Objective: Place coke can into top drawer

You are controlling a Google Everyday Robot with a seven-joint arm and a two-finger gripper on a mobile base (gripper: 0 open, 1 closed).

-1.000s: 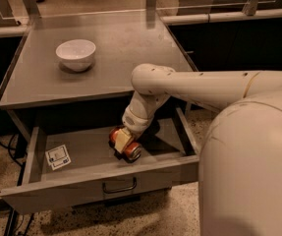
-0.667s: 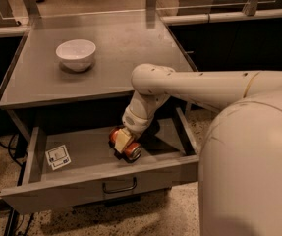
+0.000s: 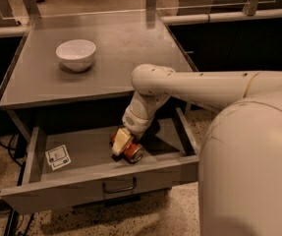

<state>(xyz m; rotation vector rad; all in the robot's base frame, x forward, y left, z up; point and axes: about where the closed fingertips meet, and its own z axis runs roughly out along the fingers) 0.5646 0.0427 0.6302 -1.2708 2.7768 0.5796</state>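
Observation:
The top drawer [image 3: 89,180] stands pulled open below the tabletop, with a dark bar handle [image 3: 119,187] on its front and a white square sticker [image 3: 57,157] on its floor at the left. The red coke can [image 3: 132,153] lies tilted on its side on the drawer floor, right of centre, with its silver end facing front right. My gripper [image 3: 123,144] reaches down into the drawer from the right and is opening around the can. One pale finger [image 3: 121,141] lies across the can's near side and the other is hidden behind the can.
A white bowl [image 3: 75,54] sits on the grey tabletop [image 3: 121,48] at the back left. My arm's large pale body [image 3: 248,156] fills the right foreground. The drawer's side walls flank the can. There is speckled floor below.

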